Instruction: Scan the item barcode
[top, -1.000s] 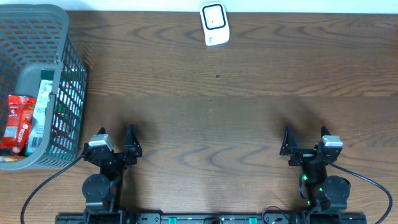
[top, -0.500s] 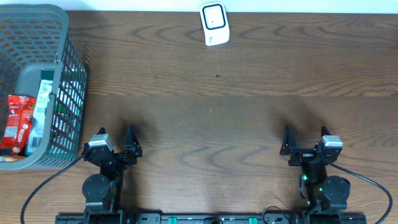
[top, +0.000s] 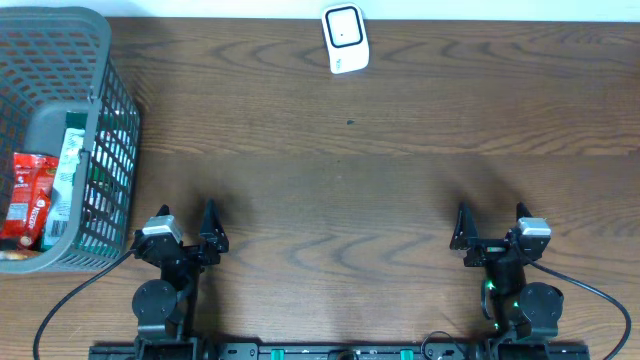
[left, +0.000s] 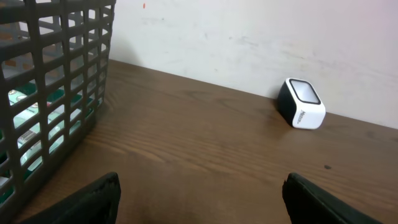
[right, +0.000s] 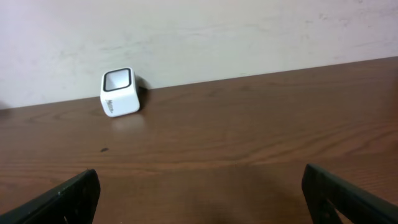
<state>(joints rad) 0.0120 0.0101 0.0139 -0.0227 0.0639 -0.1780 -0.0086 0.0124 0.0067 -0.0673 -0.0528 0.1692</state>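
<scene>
The scanner (top: 345, 38), a small white block with a dark window, stands at the far edge of the surface (top: 350, 170), close to the wall and roughly midway between my two arms. The items lie in the grey basket (top: 118, 120) at the far left: a red packet (top: 28, 200) with a green-and-white pack (top: 68, 165) beside it. My left end effector (top: 187, 218) and right end effector (top: 489, 218) rest at the near edge, fingers spread wide, holding nothing.
</scene>
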